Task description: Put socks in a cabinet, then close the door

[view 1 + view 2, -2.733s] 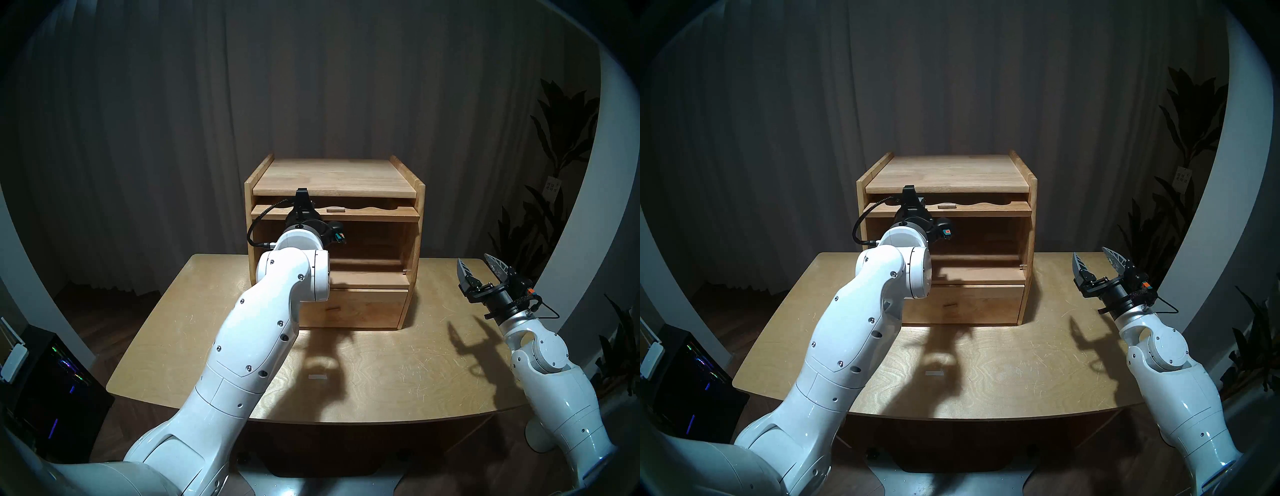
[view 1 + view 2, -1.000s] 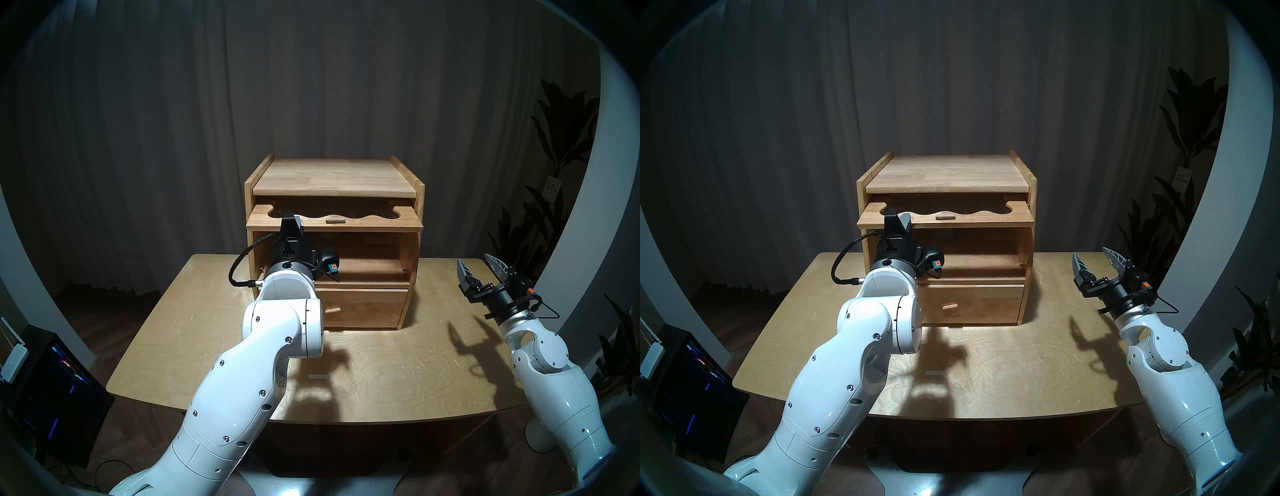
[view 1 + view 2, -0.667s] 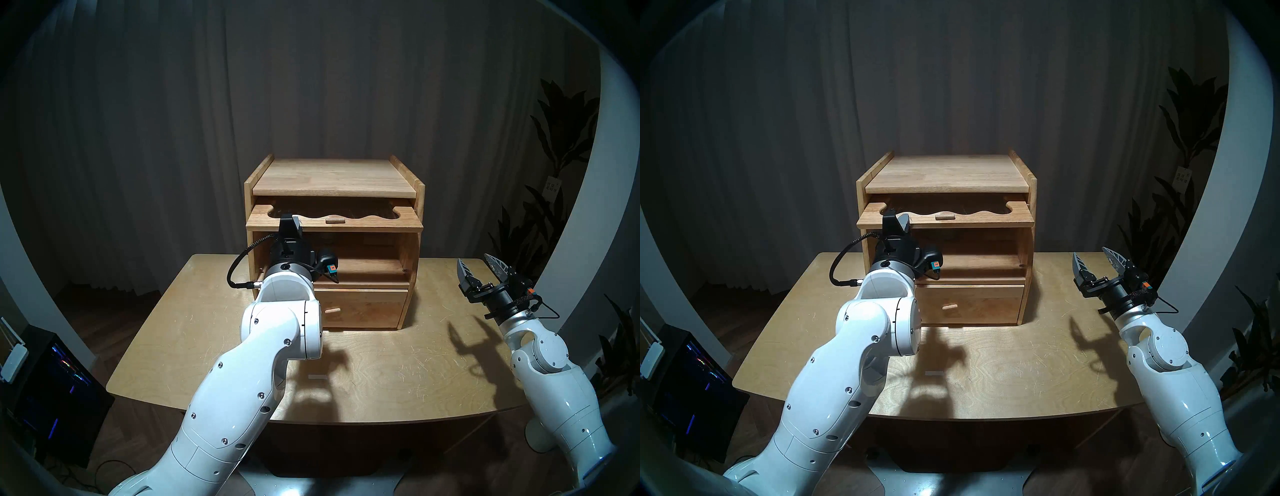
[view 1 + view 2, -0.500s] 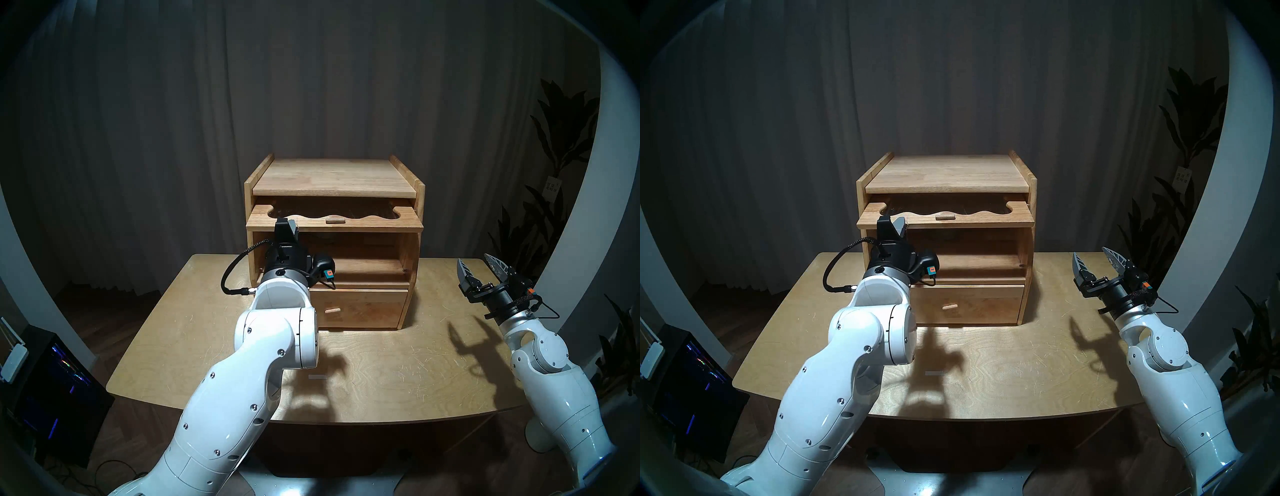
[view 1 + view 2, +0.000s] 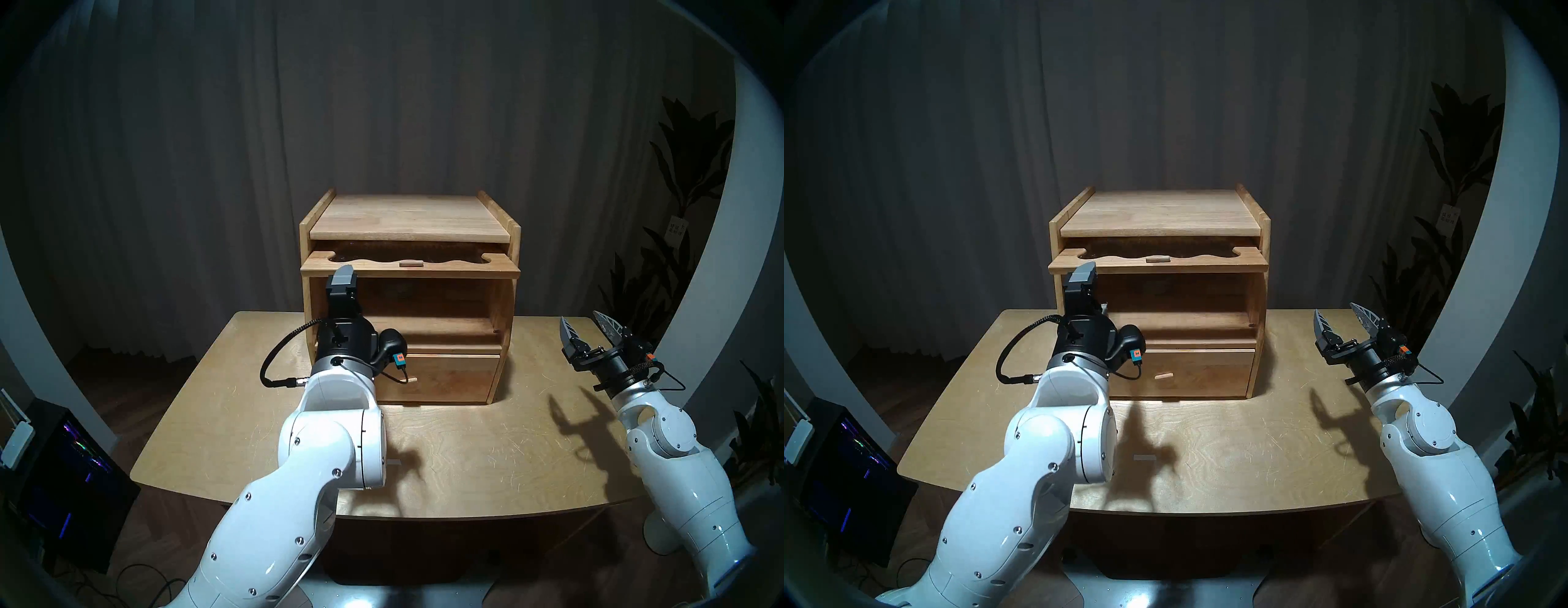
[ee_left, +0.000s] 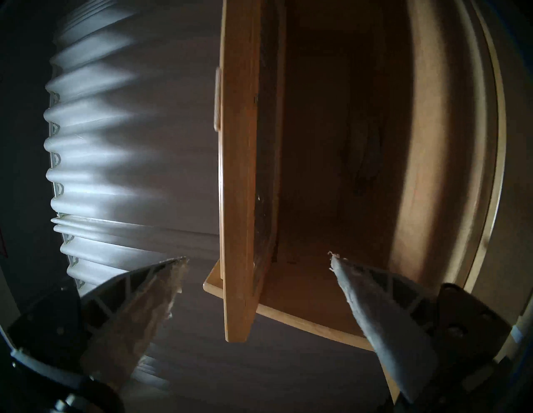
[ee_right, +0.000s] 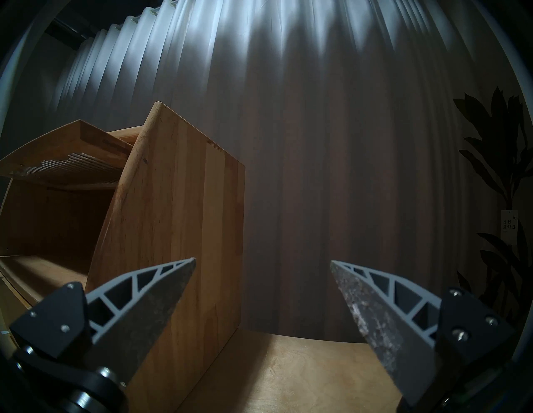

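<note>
Left gripper (image 6: pixel 256 256) jaws spread, empty, straddling the door (image 5: pixel 410 269) edge at 12 o'clock; your pull could jam it half-out.

one cabinet (image 5: pixel 409 220); two claws (image 5: pixel 341 280) (image 5: pixel 589 327)

Two head cameras look down across the desk (image 5: pixel 488 446) at the cabinet (image 5: pixel 409 214) front. The left wrist camera, rolled sideways, faces its open compartment close up; the right wrist camera views its side panel.
</note>
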`<act>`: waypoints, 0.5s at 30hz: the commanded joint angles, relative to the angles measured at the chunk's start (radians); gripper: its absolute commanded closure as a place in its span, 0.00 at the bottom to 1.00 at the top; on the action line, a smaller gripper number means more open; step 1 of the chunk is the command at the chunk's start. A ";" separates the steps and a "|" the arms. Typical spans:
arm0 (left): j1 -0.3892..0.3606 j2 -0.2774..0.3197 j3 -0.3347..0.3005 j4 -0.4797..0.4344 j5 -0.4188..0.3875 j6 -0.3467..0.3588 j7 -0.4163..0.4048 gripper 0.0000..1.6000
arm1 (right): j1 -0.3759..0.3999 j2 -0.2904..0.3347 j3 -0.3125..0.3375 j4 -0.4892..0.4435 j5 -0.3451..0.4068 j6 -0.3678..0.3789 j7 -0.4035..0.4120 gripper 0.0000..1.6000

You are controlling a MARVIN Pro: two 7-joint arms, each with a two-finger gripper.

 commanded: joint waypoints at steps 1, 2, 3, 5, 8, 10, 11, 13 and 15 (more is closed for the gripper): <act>0.014 0.028 0.027 -0.072 0.042 -0.013 -0.048 0.00 | 0.007 0.002 0.006 -0.016 -0.001 -0.010 0.002 0.00; -0.004 0.023 0.028 -0.057 0.056 -0.014 -0.060 0.00 | 0.007 0.002 0.006 -0.016 -0.001 -0.010 0.002 0.00; -0.020 0.019 0.029 -0.047 0.066 -0.018 -0.077 0.00 | 0.007 0.002 0.006 -0.016 -0.001 -0.010 0.002 0.00; -0.057 0.009 0.028 -0.023 0.082 -0.029 -0.095 0.00 | 0.007 0.002 0.006 -0.016 -0.001 -0.010 0.002 0.00; -0.100 -0.016 0.006 0.009 0.111 -0.065 -0.118 0.00 | 0.007 0.002 0.005 -0.015 -0.001 -0.009 0.002 0.00; -0.116 -0.036 -0.014 0.029 0.127 -0.086 -0.121 0.00 | 0.008 0.002 0.005 -0.015 -0.001 -0.009 0.002 0.00; -0.129 -0.043 -0.021 0.038 0.129 -0.092 -0.126 0.00 | 0.008 0.002 0.005 -0.015 -0.001 -0.008 0.002 0.00; -0.146 -0.062 -0.038 0.049 0.142 -0.111 -0.130 0.00 | 0.008 0.002 0.005 -0.015 -0.001 -0.008 0.002 0.00; -0.163 -0.071 -0.047 0.053 0.156 -0.134 -0.138 0.00 | 0.008 0.002 0.005 -0.015 -0.001 -0.008 0.002 0.00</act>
